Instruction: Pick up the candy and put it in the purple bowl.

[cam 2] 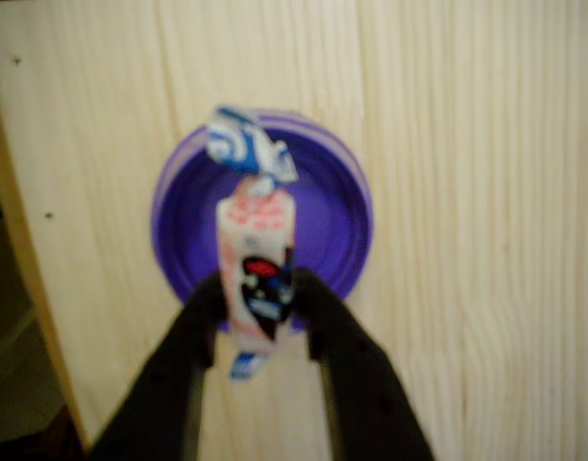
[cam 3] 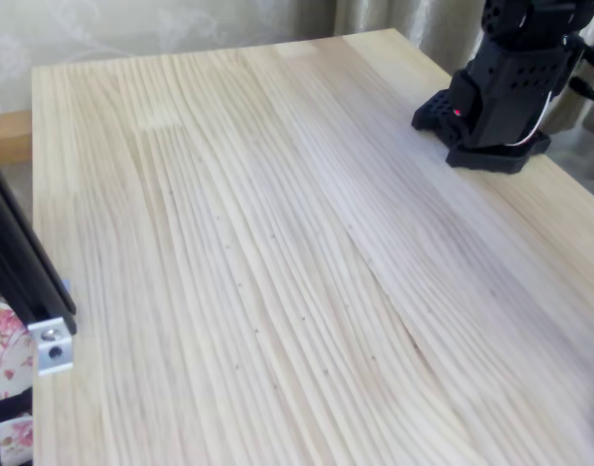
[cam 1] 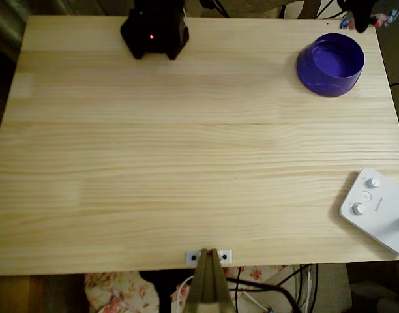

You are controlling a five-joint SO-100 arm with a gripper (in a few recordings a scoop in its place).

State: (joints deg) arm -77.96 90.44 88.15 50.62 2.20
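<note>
In the wrist view my gripper [cam 2: 260, 293] is shut on the candy [cam 2: 256, 250], a thin stick in a pink, white, dark and blue wrapper. Its twisted blue and white end points away from me. The candy hangs over the purple bowl [cam 2: 328, 226], which lies straight below on the wooden table. From overhead, the purple bowl [cam 1: 331, 63] stands at the table's top right, and the dark gripper [cam 1: 361, 16] shows just beyond it at the picture's top edge. Bits of the candy's wrapper [cam 1: 384, 19] stick out beside the gripper.
A white device with knobs [cam 1: 377, 210] lies at the table's right edge, toward the front. The black arm base [cam 1: 154, 31] stands at the far edge and also shows in the fixed view [cam 3: 499, 97]. A metal bracket [cam 1: 209, 256] is clamped at the front edge.
</note>
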